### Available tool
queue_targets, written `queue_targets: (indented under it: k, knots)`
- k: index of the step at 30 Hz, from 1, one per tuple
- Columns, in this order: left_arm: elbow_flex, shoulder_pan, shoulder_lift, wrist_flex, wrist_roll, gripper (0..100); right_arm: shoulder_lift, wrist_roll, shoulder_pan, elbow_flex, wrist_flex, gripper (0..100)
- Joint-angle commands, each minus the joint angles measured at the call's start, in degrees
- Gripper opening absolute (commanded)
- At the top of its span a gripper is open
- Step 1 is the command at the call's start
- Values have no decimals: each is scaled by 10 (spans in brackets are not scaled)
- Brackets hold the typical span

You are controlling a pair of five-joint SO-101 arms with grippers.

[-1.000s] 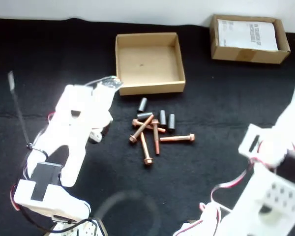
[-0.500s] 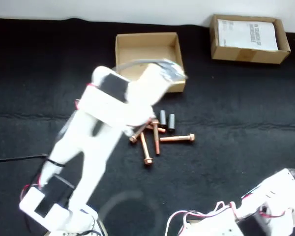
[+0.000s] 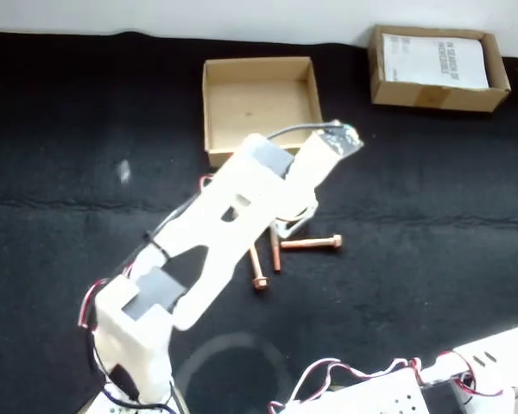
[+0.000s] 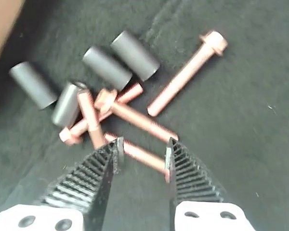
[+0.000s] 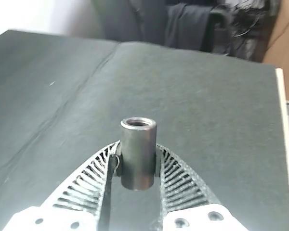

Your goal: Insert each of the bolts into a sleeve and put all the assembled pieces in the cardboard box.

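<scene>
Hovering left pincer parted, bolt between tips | right pincer clamping upright sleeve

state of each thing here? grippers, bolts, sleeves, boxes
copper-coloured bolts, loose on the black cloth, none sleeved
dark grey metal sleeves, lying on their sides
left gripper, open above the bolts
right gripper, shut on an upright sleeve
square brown cardboard box, open, empty
smaller cardboard box, open, holds a printed sheet

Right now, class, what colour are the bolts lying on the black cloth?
The bolts are copper-coloured, best seen in the left wrist view.
</scene>
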Motion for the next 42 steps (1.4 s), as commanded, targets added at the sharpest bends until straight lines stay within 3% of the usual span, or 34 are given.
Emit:
queue_targets:
  k: [1, 3, 10, 17, 20, 23, 31, 36, 42]
  knots:
    - [-22, 15, 22, -26, 0, 220, -11, 4, 29, 10, -41, 7]
    - [-25, 32, 32, -25, -21, 232, -11, 4, 37, 22, -53, 7]
    - [-35, 90, 32, 4, -223, 230, -11, 41, 54, 35, -60, 7]
    - [-66, 71, 78, -37, -296, 230, -11, 76, 65, 31, -60, 7]
    - [-73, 44, 131, -103, -301, 230, -11, 86, 64, 29, -60, 7]
    - [-110, 33, 189, -116, -306, 230, -11, 89, 62, 29, -60, 7]
    - [-250, 40, 282, -40, -304, 230, -11, 89, 59, 35, -60, 7]
    - [-291, 82, 298, 23, -306, 194, -10, 89, 45, 36, -60, 7]
    - [-294, 124, 315, 23, -306, 175, -10, 89, 32, 36, -60, 7]
